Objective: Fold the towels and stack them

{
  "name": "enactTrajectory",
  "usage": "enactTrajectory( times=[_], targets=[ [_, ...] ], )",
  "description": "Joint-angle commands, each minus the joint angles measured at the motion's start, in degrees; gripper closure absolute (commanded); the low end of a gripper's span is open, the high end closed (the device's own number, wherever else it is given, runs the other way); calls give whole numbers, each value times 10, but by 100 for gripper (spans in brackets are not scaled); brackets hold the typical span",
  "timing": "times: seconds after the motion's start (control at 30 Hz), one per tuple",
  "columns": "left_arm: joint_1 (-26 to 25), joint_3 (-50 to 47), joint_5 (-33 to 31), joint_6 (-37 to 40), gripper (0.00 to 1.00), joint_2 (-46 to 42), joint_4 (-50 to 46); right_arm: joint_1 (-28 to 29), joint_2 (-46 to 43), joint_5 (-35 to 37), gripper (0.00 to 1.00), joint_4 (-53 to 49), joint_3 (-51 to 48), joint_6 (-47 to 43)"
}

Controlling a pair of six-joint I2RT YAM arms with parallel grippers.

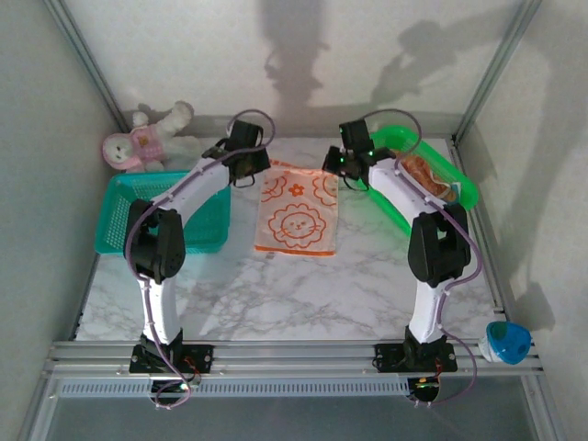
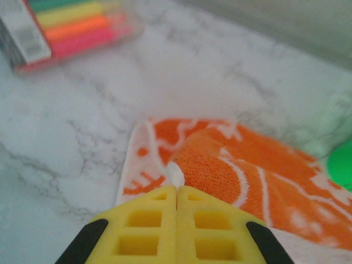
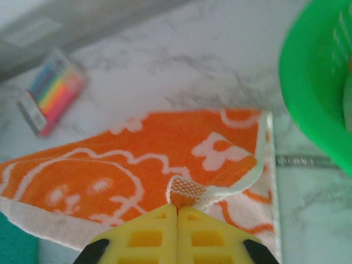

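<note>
Watching the orange towel (image 1: 296, 219), I find it spread on the far middle of the marble table (image 1: 303, 294), its two far corners hidden from above by the wrists. Up close, the left gripper (image 2: 176, 190) is clenched on the far-left corner and the right gripper (image 3: 177, 208) is clenched on the far-right one, each corner curled up off the marble. The near edge lies free, with bare marble between it and the arm bases. A teal basket (image 1: 115, 216) sits just left, a green bin (image 1: 464, 184) just right. Something orange-brown inside the bin, possibly cloth, is partly blocked by the right arm. A blurred marker pack (image 2: 66, 27) lies off the towel's left corner. A plush toy (image 1: 142, 138) sits far left against the pale walls.
</note>
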Motion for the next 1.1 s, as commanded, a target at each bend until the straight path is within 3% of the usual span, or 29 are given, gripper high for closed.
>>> enactTrajectory(
  times=[0.0,0.4,1.07],
  targets=[
    [-1,-62,17,-5,100,-52,43,7,-51,-5,100,48,-56,21],
    [-31,-215,13,-39,100,-130,74,43,-110,4,100,82,-215,48],
    [-65,-333,-27,-74,100,-201,67,64,-154,7,100,74,-294,53]
  ],
)
